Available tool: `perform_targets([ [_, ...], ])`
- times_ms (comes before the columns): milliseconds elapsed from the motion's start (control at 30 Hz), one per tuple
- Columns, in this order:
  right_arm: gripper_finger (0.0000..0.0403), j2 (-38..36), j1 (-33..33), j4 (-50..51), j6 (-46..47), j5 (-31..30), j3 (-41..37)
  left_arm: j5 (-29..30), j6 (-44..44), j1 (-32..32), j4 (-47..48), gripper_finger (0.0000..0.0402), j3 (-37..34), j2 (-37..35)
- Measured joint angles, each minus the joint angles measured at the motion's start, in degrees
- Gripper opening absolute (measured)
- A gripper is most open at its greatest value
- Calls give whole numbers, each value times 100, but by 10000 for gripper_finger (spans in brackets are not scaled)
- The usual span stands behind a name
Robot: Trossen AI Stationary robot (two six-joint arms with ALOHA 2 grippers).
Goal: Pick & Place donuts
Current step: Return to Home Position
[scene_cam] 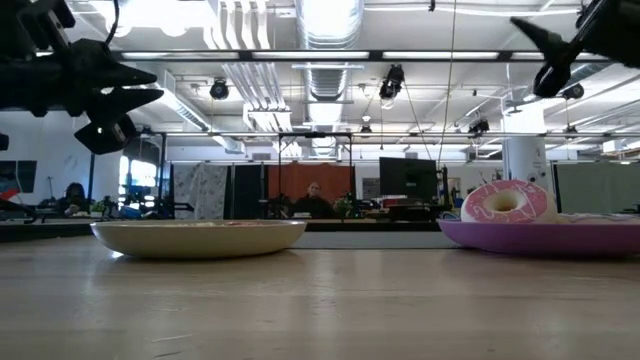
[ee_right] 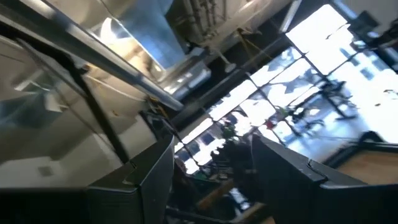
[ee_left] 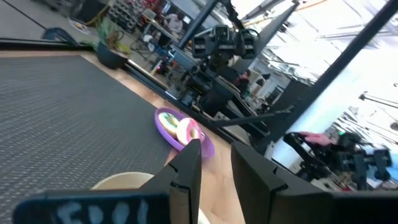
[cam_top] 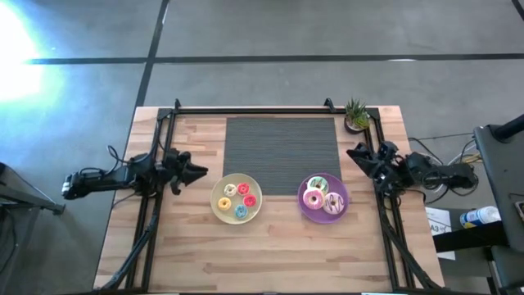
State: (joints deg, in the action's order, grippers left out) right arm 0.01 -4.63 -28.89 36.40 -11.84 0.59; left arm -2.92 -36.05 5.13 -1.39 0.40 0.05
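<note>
Free room over the surface. The grey mat lies flat and bare except at its near corners, which the two plates overlap. It offers open passage except there and at its far right corner, where a potted plant stands upright. The cream-yellow plate, loaded with small donuts, and the purple plate, loaded with larger donuts, sit apart, with a lane of bare wood between them. A wide bare strip runs below both plates in the high view. Black frame rails border both sides. The left gripper and right gripper hang above plate height at the side edges, fingers parted.
</note>
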Motion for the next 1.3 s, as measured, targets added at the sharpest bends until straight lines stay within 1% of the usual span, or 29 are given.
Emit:
perform_targets([
  [233, 206, 0, 782, 647, -2, -4, -3, 0, 0, 115, 0, 62, -2, 0],
  [367, 206, -2, 1067, 815, -2, -7, -4, 0, 0, 115, 0, 62, -4, 0],
  [1033, 206, 57, 1092, 899, -12, -11, -4, -2, 2, 106, 2, 62, -7, 0],
  [1200, 206, 86, 1098, 901, -992, -30, -4, -2, 2, 109, 2, 62, -7, 0],
  [1300, 206, 92, 1098, 901, -1325, -28, -4, -2, 2, 109, 2, 62, -7, 0],
])
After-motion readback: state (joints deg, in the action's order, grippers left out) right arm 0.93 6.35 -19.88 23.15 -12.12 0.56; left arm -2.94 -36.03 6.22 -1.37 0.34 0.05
